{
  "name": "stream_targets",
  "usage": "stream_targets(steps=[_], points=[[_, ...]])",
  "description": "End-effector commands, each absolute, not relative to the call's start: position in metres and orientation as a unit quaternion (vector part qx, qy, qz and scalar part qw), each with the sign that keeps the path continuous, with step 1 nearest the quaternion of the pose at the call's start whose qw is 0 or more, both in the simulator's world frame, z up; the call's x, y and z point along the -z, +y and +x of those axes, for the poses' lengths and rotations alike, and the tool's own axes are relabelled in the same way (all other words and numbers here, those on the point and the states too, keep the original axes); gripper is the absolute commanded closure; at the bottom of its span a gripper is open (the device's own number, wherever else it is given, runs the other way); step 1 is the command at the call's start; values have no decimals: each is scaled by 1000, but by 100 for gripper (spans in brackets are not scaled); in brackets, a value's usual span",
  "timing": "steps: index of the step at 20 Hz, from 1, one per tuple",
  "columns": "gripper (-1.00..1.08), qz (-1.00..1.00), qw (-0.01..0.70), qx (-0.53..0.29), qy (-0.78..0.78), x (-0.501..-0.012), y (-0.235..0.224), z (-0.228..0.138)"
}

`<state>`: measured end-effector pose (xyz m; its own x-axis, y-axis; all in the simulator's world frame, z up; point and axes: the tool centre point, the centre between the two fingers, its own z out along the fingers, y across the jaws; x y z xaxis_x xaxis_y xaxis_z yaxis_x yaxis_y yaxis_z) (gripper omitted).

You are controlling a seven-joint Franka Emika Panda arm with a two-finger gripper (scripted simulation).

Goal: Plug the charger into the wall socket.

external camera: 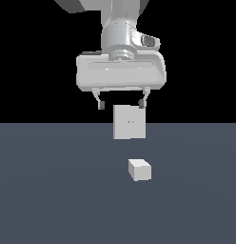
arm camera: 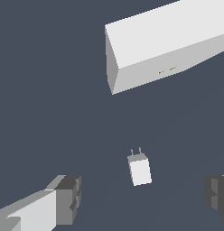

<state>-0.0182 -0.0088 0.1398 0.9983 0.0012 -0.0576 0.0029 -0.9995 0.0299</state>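
The charger (external camera: pixel 139 169) is a small off-white cube lying on the dark floor, in front of the wall socket (external camera: pixel 129 122). That socket is a light-grey upright plate with two tiny yellowish marks at its centre. My gripper (external camera: pixel 122 103) hangs open high above the floor, over the socket's top edge, holding nothing. In the wrist view the charger (arm camera: pixel 140 169) shows two short prongs pointing toward the wall socket (arm camera: pixel 163 45). The charger lies between my two spread fingers (arm camera: pixel 66 198), well below them.
The dark grey-blue floor (external camera: pixel 53 190) stretches around both objects. Beyond its far edge the background is black.
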Motion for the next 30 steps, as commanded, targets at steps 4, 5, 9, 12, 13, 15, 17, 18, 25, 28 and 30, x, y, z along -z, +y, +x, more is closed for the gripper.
stream_targets(steps=[4, 5, 9, 12, 13, 15, 17, 18, 25, 28, 30], points=[[-92, 1000, 15, 27, 2, -139, -9, -19], [-92, 1000, 15, 26, 2, -139, -9, -19], [-92, 1000, 14, 19, 5, -137, -10, -22], [-92, 1000, 13, 10, 9, -134, -11, -25], [-92, 1000, 12, 6, 10, -133, -12, -26], [-92, 1000, 11, -2, 14, -130, -13, -29], [-92, 1000, 10, -11, 18, -127, -14, -32], [-92, 1000, 9, -16, 20, -126, -15, -34], [-92, 998, 4, -58, 37, -111, -21, -47], [-92, 996, 2, -76, 45, -104, -24, -52], [-92, 995, 0, -88, 49, -100, -26, -55]])
